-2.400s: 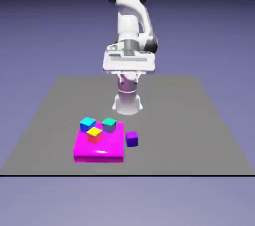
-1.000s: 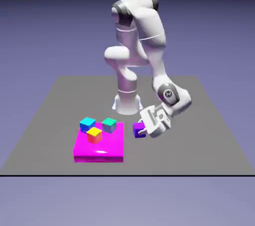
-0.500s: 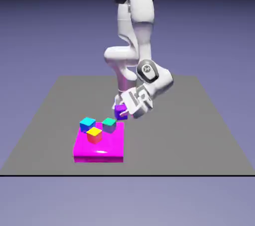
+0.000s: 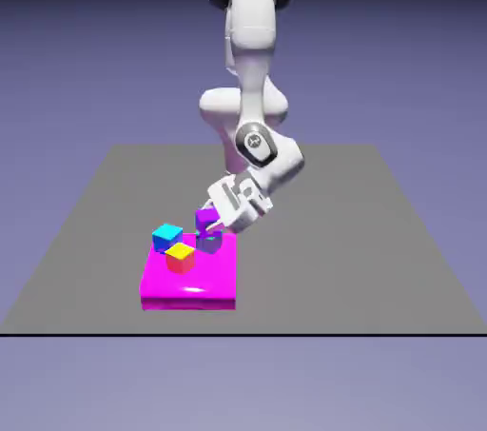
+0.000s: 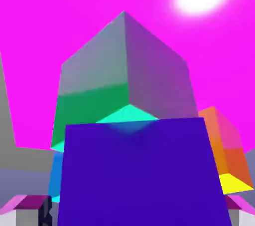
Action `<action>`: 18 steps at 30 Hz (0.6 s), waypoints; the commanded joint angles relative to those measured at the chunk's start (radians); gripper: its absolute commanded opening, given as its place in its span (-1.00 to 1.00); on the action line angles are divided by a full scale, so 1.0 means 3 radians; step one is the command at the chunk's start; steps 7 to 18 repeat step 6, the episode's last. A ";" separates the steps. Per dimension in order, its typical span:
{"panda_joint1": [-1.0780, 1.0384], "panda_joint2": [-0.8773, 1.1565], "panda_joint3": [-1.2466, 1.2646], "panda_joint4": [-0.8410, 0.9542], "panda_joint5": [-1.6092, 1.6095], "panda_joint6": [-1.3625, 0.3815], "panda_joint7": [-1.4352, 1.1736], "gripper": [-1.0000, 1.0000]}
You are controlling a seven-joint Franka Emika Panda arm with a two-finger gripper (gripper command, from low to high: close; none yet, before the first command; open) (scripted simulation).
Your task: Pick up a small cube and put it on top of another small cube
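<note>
Beside teal-topped cube (image 4: pixel 209 242), cyan (image 4: pixel 167 234) and yellow cubes (image 4: pixel 180 255)

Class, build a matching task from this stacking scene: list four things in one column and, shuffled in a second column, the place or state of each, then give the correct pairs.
Things
1. purple cube
2. teal-topped cube
3. yellow-topped cube
4. magenta block

Places or states
A. lies flat on the table, carrying three cubes
B. held in the gripper
C. directly under the held cube, on the block
D. nearest the camera of the cubes on the block, exterior view

Pairs: 1-B, 2-C, 3-D, 4-A
</note>
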 commanded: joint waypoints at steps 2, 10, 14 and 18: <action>0.0099 -0.0216 0.0078 -0.0050 0.0290 -0.0045 -0.0196 1.00; 0.0254 -0.0552 0.0200 -0.0127 0.0741 -0.0114 -0.0502 1.00; 0.0254 -0.0552 0.0200 -0.0127 0.0741 -0.0114 -0.0502 1.00; 0.0254 -0.0552 0.0200 -0.0127 0.0741 -0.0114 -0.0502 1.00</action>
